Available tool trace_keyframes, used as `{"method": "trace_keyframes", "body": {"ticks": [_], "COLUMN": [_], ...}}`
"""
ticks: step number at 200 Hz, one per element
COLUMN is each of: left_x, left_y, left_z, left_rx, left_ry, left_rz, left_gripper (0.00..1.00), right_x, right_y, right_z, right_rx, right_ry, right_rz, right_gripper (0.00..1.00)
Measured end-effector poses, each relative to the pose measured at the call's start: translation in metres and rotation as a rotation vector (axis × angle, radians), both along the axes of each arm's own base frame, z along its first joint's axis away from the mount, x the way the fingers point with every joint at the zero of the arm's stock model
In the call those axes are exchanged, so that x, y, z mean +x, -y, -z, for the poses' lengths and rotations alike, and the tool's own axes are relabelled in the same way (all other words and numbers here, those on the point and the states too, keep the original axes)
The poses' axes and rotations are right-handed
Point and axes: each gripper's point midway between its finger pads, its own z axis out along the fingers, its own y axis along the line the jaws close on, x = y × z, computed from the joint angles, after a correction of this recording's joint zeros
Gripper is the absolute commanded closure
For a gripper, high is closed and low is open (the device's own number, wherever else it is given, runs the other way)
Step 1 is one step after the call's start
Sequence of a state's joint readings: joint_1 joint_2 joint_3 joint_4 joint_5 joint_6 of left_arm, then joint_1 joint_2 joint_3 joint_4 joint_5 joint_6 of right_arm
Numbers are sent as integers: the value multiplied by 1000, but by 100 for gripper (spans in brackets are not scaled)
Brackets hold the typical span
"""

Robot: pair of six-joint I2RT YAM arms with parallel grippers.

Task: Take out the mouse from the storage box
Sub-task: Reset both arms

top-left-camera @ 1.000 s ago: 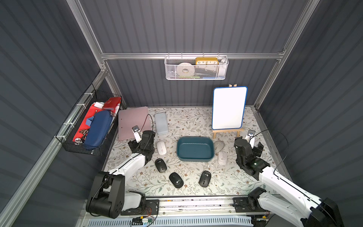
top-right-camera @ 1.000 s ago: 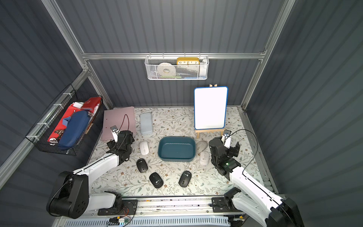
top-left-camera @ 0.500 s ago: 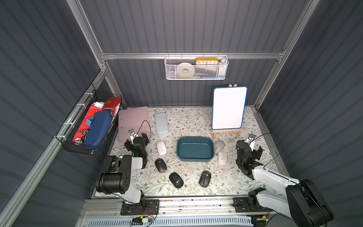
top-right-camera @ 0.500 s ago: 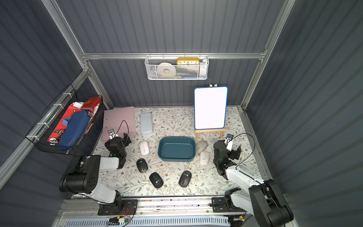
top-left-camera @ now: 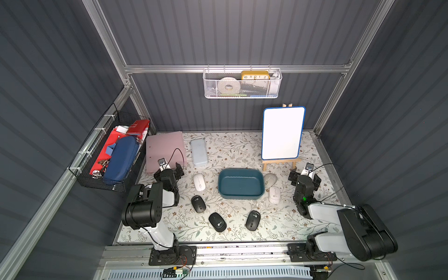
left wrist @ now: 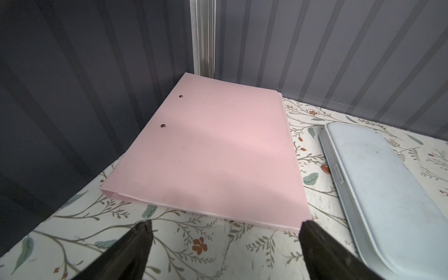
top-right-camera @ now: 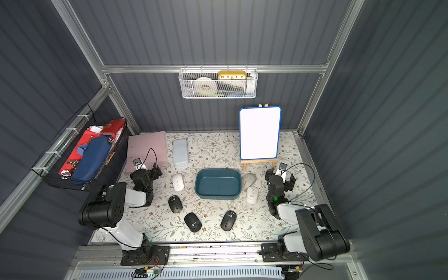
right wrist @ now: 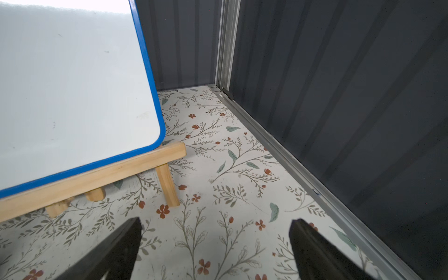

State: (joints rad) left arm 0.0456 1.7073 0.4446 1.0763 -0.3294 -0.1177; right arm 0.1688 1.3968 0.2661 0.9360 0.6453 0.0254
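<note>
We find the left claw [left wrist: 225, 226] with its jaws spread wide and nothing between them, low over the floral mat [left wrist: 198, 247]. The pink folder [left wrist: 213, 155] lies flat just ahead of its fingertips, apart from them. The pale-blue case [left wrist: 383, 184] lies ahead and to its right.

The right claw [right wrist: 216, 221] likewise has its jaws wide apart and holds nothing. Ahead of it and to its left, the whiteboard [right wrist: 72, 80] leans on a wooden easel [right wrist: 101, 174].

In both top views the storage box [top-left-camera: 240, 194] [top-right-camera: 218, 194] sits on the mat between the two claws, well apart from each. It is off to the right of the left claw and off to the left of the right claw.

We count six mice, all on the mat outside the box:
- The white mouse [top-left-camera: 199, 182] lies between the left claw and the box.
- The beige mouse [top-left-camera: 270, 180] lies close against the box wall on the right claw's side; we cannot tell whether it touches.
- The pale mouse [top-left-camera: 274, 194] lies just beside the beige mouse, further back toward the arm bases.
- The black mice [top-left-camera: 198, 204] [top-left-camera: 217, 222] [top-left-camera: 252, 220] lie in a loose row behind both claws, nearer the arm bases.
</note>
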Motion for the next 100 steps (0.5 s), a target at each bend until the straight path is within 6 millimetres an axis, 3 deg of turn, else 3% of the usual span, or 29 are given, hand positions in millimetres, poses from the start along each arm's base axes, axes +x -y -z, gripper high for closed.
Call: {"method": "trace_keyframes", "body": {"ticks": [32,77,100], "left_x": [0,1,1], "left_y": [2,2,3], "left_z": [0,0,0], "left_rx": [-3,-4,-4], "left_ry": [0,0,0], "left_rz": [9,14,15], "left_gripper": [1,1,1], "right_x": [12,30,36], "right_y": [-2,-8,-9], "right_z": [21,2,19], "right_rx": [12,58,70], "right_ry": [-33,5,-28], "right_rz": [-48,-111,-137], "right_gripper": [1,1,1]}}
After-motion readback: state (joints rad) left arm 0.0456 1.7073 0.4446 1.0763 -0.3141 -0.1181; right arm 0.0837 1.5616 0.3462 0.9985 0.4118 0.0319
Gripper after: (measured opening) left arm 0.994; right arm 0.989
